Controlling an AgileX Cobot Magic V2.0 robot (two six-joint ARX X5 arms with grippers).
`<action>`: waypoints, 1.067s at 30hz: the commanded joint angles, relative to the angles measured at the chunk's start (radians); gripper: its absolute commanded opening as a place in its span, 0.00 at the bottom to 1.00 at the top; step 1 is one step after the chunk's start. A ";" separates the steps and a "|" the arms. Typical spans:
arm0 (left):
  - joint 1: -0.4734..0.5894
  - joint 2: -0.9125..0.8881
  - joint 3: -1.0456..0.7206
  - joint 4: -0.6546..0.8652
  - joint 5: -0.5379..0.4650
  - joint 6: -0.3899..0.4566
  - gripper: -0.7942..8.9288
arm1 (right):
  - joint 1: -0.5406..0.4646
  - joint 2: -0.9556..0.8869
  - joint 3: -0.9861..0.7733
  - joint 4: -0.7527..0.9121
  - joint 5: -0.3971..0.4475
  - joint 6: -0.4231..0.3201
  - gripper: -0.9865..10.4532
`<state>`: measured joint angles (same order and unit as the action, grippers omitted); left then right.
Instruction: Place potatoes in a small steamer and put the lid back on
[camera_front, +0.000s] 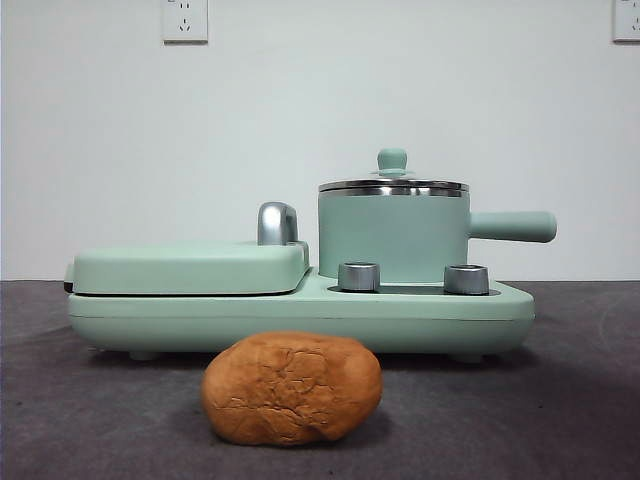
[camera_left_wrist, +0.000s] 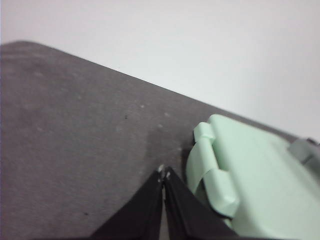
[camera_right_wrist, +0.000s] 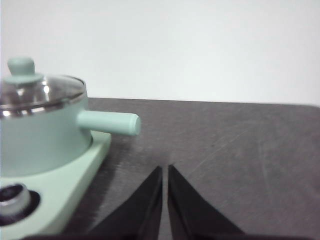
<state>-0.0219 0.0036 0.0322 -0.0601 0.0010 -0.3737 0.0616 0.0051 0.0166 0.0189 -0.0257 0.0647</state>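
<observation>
A: Where does the potato lie?

B: The oval orange-brown potato with rough cracked skin (camera_front: 292, 389) lies on the dark grey table (camera_front: 580, 400), nearest the front camera, just in front of the long mint-green cooker base (camera_front: 420, 315) and apart from it.

A: And the pot?

B: The mint-green cylindrical steamer pot with a steel rim (camera_front: 392, 238) stands on the right half of that base, its straight green side handle (camera_front: 512, 226) pointing right. The round clear glass lid with a shiny steel rim (camera_front: 393, 186) sits on the pot, its small mint-green knob (camera_front: 392, 159) upright on top. The right wrist view shows the same pot (camera_right_wrist: 42, 137), lid (camera_right_wrist: 40, 92) and handle (camera_right_wrist: 108, 123).

A: What else is on the base?

B: The flat mint-green griddle cover (camera_front: 190, 268) takes the left half, with a chrome handle (camera_front: 277, 223) beside the pot. Two steel dials (camera_front: 359, 276) stand at the front, below the pot.

A: The claws?

B: Neither shows in the front view. The left claw (camera_left_wrist: 164, 172) hangs over bare table just beside the griddle's hinged end (camera_left_wrist: 240, 180), its two black jaws narrowed to a slit, holding nothing. The right claw (camera_right_wrist: 165, 167) hangs over the table near the pot handle's tip, jaws likewise pressed nearly together and empty.
</observation>
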 joint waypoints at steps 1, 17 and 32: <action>0.001 0.000 -0.020 0.047 0.011 -0.120 0.09 | 0.002 -0.002 -0.002 0.012 -0.001 0.280 0.10; 0.001 0.068 0.122 0.097 0.177 -0.097 0.09 | 0.002 0.030 0.128 -0.032 -0.177 0.457 0.10; -0.001 0.571 0.579 -0.117 0.376 0.242 0.09 | 0.002 0.361 0.519 -0.212 -0.368 0.124 0.10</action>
<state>-0.0219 0.5415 0.5667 -0.1707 0.3664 -0.2180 0.0616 0.3424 0.5167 -0.1909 -0.3828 0.2512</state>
